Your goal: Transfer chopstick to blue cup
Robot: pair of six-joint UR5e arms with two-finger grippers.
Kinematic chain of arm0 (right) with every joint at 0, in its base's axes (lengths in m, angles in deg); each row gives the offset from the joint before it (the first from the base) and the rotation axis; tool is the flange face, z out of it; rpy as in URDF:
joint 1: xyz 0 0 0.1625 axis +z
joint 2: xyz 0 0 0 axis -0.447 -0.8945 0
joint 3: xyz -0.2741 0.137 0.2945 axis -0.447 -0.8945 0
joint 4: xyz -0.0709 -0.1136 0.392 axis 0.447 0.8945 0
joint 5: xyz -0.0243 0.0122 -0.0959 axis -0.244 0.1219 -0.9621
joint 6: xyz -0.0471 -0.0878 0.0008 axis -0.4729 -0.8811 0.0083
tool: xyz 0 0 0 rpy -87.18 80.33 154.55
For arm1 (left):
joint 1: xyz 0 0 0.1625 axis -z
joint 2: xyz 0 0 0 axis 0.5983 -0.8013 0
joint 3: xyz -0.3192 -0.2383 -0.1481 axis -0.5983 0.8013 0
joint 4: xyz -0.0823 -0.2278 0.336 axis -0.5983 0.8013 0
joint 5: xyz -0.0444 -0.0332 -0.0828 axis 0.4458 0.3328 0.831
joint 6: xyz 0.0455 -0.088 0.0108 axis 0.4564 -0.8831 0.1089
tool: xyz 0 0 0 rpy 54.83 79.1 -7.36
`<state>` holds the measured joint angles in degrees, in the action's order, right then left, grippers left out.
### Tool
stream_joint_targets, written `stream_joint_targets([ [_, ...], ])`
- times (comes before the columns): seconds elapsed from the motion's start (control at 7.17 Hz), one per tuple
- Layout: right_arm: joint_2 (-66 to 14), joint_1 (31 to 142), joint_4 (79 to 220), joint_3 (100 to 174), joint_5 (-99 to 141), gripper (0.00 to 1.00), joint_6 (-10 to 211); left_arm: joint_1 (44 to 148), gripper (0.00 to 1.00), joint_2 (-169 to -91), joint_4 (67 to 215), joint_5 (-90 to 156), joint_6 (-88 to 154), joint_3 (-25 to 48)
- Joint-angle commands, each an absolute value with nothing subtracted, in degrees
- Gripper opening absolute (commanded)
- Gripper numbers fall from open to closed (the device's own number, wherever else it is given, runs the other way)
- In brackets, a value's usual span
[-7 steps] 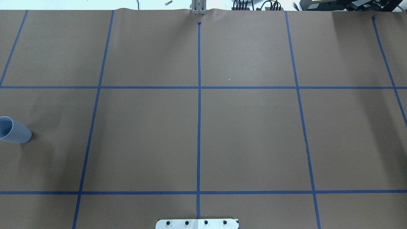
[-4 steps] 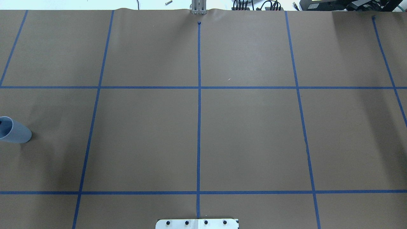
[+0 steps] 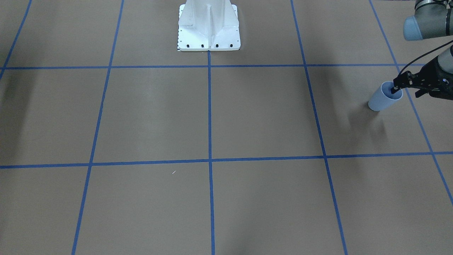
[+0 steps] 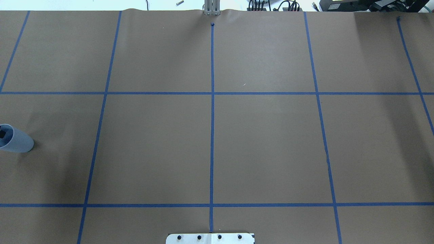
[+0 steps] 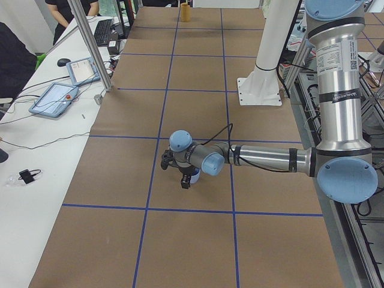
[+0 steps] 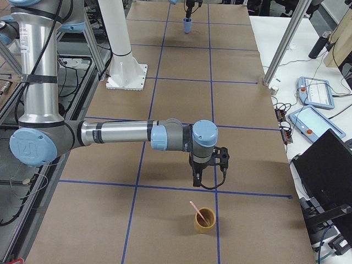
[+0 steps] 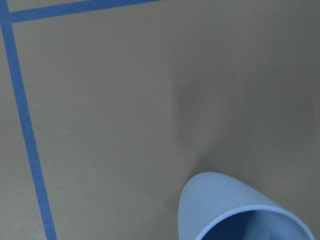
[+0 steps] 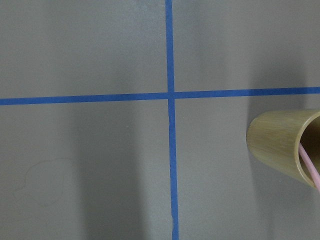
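The blue cup (image 3: 384, 98) (image 4: 17, 140) (image 7: 225, 200) stands upright at my left end of the table. My left gripper (image 3: 408, 91) hangs at its rim and looks open. One dark fingertip (image 4: 2, 134) is inside the cup's mouth and the other is outside it. The pink chopstick (image 6: 196, 211) (image 8: 309, 164) leans in a tan cup (image 6: 204, 220) (image 8: 280, 142) at the opposite end of the table. My right gripper (image 6: 209, 177) hovers a little short of that tan cup. It is open.
Brown paper with a blue tape grid (image 4: 212, 93) covers the table. The white robot pedestal (image 3: 208, 28) stands at the middle of the near edge. Metal posts (image 6: 286, 41) and tablets (image 5: 57, 99) (image 6: 313, 91) stand on side benches. A person (image 5: 72, 9) stands at the far bench.
In the overhead view a dark fingertip of my left gripper has come in from the left edge into the blue cup's mouth. The cup has stayed in place.
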<state>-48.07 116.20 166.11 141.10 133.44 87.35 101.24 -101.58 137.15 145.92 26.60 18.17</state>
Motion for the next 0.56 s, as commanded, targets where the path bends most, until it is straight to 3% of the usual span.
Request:
stream_joint_targets([
  [0.0, -48.2, 116.2, 166.2, 141.1, 133.4, 1.00, 87.4, 100.8, 0.00, -101.3, 137.9, 145.8, 26.7, 18.1],
  [0.42, -48.2, 116.2, 166.5, 141.1, 133.5, 1.00, 87.4, 101.3, 0.00, -101.3, 137.6, 146.5, 25.9, 19.3],
])
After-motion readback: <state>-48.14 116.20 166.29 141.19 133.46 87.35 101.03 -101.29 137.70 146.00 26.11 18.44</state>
